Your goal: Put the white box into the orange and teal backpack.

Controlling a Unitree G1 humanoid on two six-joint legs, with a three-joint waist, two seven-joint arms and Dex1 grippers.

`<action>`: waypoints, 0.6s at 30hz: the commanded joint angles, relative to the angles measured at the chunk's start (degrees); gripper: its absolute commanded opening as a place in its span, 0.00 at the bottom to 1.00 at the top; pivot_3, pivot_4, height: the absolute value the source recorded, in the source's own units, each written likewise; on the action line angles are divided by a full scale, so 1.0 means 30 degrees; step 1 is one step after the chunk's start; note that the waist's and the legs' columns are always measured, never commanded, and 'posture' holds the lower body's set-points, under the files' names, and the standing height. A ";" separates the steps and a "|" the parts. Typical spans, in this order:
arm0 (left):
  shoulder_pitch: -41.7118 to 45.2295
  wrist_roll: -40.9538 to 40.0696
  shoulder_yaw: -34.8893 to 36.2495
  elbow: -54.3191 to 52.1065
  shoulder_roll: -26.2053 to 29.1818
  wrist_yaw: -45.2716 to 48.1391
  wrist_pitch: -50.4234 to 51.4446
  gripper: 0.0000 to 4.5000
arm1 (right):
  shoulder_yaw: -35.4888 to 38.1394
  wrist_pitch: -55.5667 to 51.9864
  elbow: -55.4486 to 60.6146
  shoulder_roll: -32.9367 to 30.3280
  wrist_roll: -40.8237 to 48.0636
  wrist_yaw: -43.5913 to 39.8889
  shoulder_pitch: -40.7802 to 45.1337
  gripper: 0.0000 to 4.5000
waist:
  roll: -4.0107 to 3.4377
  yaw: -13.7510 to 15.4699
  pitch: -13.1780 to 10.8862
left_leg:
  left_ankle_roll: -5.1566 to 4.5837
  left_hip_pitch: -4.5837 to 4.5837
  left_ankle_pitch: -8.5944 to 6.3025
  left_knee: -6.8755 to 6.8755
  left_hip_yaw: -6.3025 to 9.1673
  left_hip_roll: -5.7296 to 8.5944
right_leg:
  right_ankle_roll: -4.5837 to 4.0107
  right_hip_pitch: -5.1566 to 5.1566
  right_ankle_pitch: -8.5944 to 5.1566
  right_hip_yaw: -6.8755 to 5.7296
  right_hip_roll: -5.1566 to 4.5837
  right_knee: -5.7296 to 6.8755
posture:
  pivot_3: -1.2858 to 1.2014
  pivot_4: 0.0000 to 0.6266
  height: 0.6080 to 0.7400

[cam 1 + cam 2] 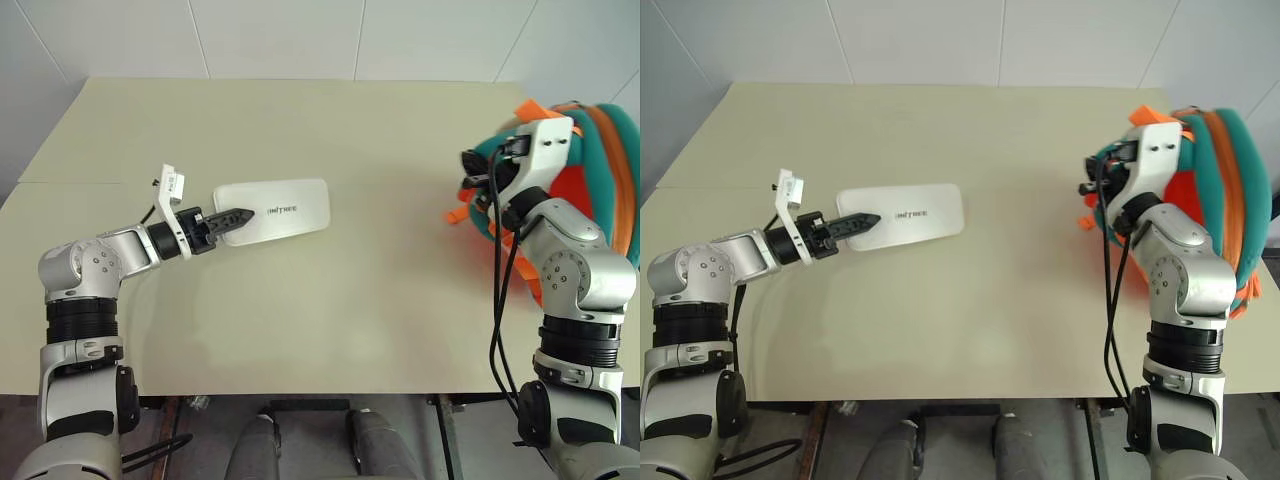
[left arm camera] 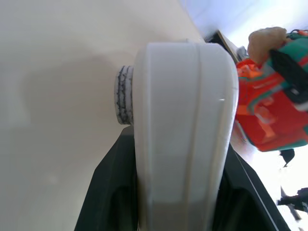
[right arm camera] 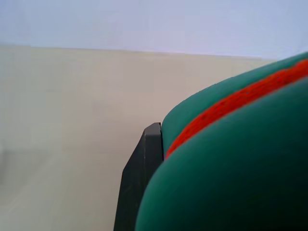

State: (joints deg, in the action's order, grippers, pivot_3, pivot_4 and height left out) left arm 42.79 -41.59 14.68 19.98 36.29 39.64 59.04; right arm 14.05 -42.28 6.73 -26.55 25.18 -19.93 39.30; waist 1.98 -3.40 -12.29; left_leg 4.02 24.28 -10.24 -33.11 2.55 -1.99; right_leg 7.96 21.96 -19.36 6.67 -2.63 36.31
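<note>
My left claw (image 1: 238,216) grips the white box (image 1: 283,209), my right claw (image 1: 478,180) pinches the orange and teal backpack (image 1: 590,175); next I open it.

beige table (image 1: 330,320), white tiled wall (image 1: 300,40) behind.

Silver-grey arms, black hands

Black ribbed joint rings, white wrist brackets, and black cables looping beside the right arm (image 1: 575,270).

Head stereo pair looking down over the table (image 1: 330,330), sharing one scene, left wrist camera tight against the white box (image 2: 183,134), right wrist camera pressed near the backpack (image 3: 231,168)
</note>
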 commanded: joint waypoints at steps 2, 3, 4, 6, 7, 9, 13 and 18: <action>0.1166 0.0795 0.0395 0.0930 0.1104 0.1317 -0.1808 0.28 | -0.1554 -0.1879 0.3813 0.0036 0.3720 -0.3229 0.0861 0.00 | -0.0004 -0.0009 -0.0003 | 0.0000 0.0018 0.0000 0.0003 -0.0001 0.0000 | 0.0000 0.0023 -0.0001 0.0001 0.0000 0.0007 | 0.52 0.24 1.00; 0.1340 0.0978 0.0323 0.1207 0.1321 0.1635 -0.2062 0.28 | -0.1902 -0.2301 0.4469 0.0001 0.4389 -0.3798 0.0911 0.00 | -0.0004 -0.0040 -0.0003 | 0.0000 0.0041 0.0000 0.0002 -0.0003 -0.0003 | -0.0001 0.0057 -0.0002 0.0002 0.0003 0.0028 | 0.52 0.24 1.00; 0.1490 0.1134 0.0255 0.1448 0.1497 0.1913 -0.2270 0.28 | -0.2073 -0.2690 0.4981 -0.0022 0.5004 -0.4173 0.0963 0.00 | -0.0006 -0.0071 -0.0003 | 0.0008 0.0109 0.0005 -0.0003 -0.0009 -0.0012 | -0.0005 0.0140 -0.0005 0.0012 0.0014 0.0077 | 0.52 0.24 1.00; 0.1822 0.1414 0.0159 0.1839 0.1773 0.2416 -0.2619 0.28 | -0.2146 -0.3462 0.5899 -0.0247 0.6412 -0.4957 0.1095 0.00 | -0.0007 -0.0043 -0.0004 | 0.0050 0.0203 0.0035 -0.0008 -0.0002 -0.0024 | -0.0017 0.0251 -0.0013 0.0004 0.0027 0.0150 | 0.52 0.24 1.00; 0.1940 0.1528 0.0123 0.1983 0.1850 0.2603 -0.2738 0.28 | -0.2147 -0.3722 0.6171 -0.0360 0.6899 -0.5186 0.1137 0.00 | -0.0007 0.0000 -0.0004 | 0.0054 0.0244 0.0038 -0.0022 0.0013 -0.0031 | -0.0025 0.0288 -0.0023 -0.0011 0.0034 0.0175 | 0.52 0.24 1.00; 0.2248 0.1845 0.0084 0.2413 0.2087 0.3073 -0.3300 0.28 | -0.2080 -0.4289 0.6855 -0.0948 0.8347 -0.6316 0.1216 0.00 | -0.0009 0.0087 -0.0006 | 0.0058 0.0283 0.0041 -0.0039 0.0022 -0.0032 | -0.0031 0.0314 -0.0027 -0.0024 0.0030 0.0186 | 0.52 0.24 1.00; 0.2727 0.2343 -0.0029 0.3033 0.2556 0.4064 -0.4019 0.28 | -0.1820 -0.5258 0.7707 -0.2181 1.0891 -0.7772 0.1199 0.00 | -0.0009 0.0123 -0.0008 | 0.0054 0.0298 0.0039 -0.0071 0.0021 -0.0027 | -0.0031 0.0312 -0.0028 -0.0028 0.0026 0.0187 | 0.52 0.24 1.00; 0.3460 0.3035 -0.0320 0.4130 0.3228 0.5552 -0.5094 0.28 | -0.1671 -0.5839 0.8524 -0.3973 1.3138 -0.9132 0.0680 0.00 | -0.0007 0.0137 -0.0008 | 0.0048 0.0301 0.0041 -0.0072 0.0031 -0.0028 | -0.0035 0.0312 -0.0033 -0.0042 0.0028 0.0189 | 0.52 0.24 1.00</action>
State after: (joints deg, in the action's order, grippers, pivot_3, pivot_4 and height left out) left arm 51.14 -32.88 13.27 32.66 44.33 53.79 45.61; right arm 7.01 -60.09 29.49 -37.35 61.09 -45.56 41.30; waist 1.96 -2.99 -12.31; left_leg 4.16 25.19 -10.12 -33.32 2.64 -2.07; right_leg 7.86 22.89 -19.45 6.54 -2.55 36.87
